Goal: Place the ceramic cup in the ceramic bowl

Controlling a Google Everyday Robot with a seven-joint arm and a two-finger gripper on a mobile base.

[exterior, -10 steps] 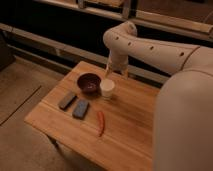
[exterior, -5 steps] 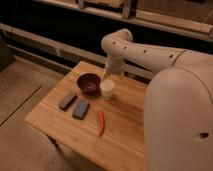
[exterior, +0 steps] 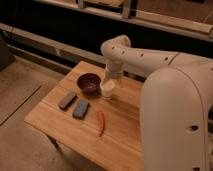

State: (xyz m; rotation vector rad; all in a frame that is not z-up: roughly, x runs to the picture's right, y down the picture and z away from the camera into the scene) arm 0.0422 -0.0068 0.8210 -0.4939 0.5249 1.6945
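The white ceramic cup (exterior: 107,90) is on the wooden table (exterior: 125,135), just right of the dark maroon ceramic bowl (exterior: 90,82) and close to its rim. My gripper (exterior: 112,79) comes down from the white arm directly above the cup. The gripper has not met the cup yet. The bowl is upright and nothing shows inside it.
Two flat dark rectangular blocks (exterior: 67,99) (exterior: 80,108) lie front left of the bowl. A red chili pepper (exterior: 101,122) lies in front of the cup. My large white arm body (exterior: 175,115) covers the table's right side. A dark ledge (exterior: 45,45) runs behind the table.
The arm's elbow has swung slightly left and its body fills more of the right side. The cup and the bowl stay where they were.
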